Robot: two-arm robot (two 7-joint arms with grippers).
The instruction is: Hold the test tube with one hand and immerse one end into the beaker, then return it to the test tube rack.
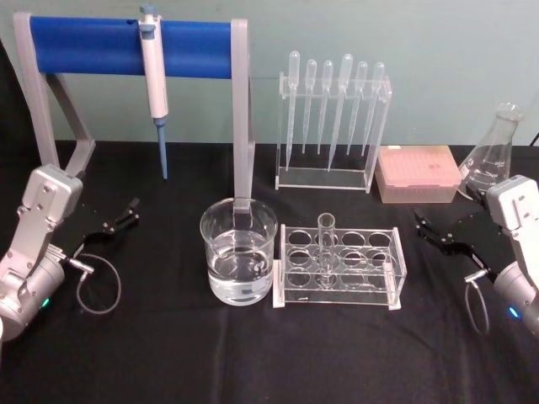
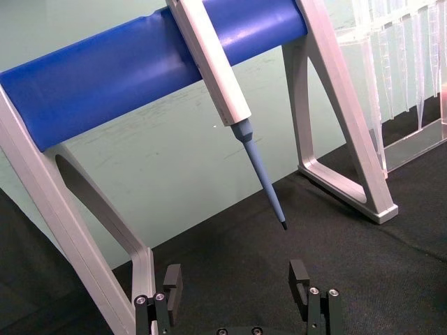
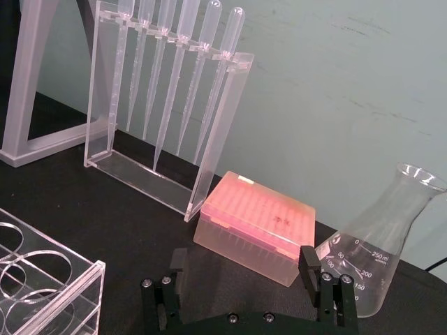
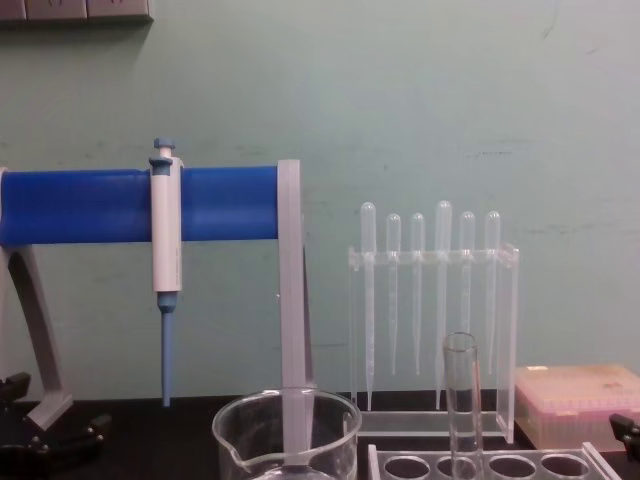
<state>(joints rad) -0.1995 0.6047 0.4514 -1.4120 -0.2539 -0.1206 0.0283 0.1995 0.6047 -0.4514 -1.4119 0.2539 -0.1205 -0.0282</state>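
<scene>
The test tube (image 1: 325,240) stands upright in the test tube rack (image 1: 383,282), in a hole toward the rack's left end, its flared rim well above the rack's top. The rack sits near the middle of the black table (image 1: 168,353). The beaker (image 1: 238,251), partly filled with clear liquid, stands just beside the rack's left end.

The left hand (image 1: 120,216) hovers near the table's left edge, fingers (image 2: 172,280) spread apart and gripping nothing. The right hand (image 1: 429,229) hangs near the table's right edge, right of the rack, its fingers (image 3: 308,259) likewise apart and empty.

Along the table's back edge stand a blue-barred stand (image 1: 93,46) with a micropipette (image 1: 154,80) hanging from it, a clear holder of plastic pipettes (image 1: 333,118), a pink tip box (image 1: 418,172) and a conical flask (image 1: 493,156).
</scene>
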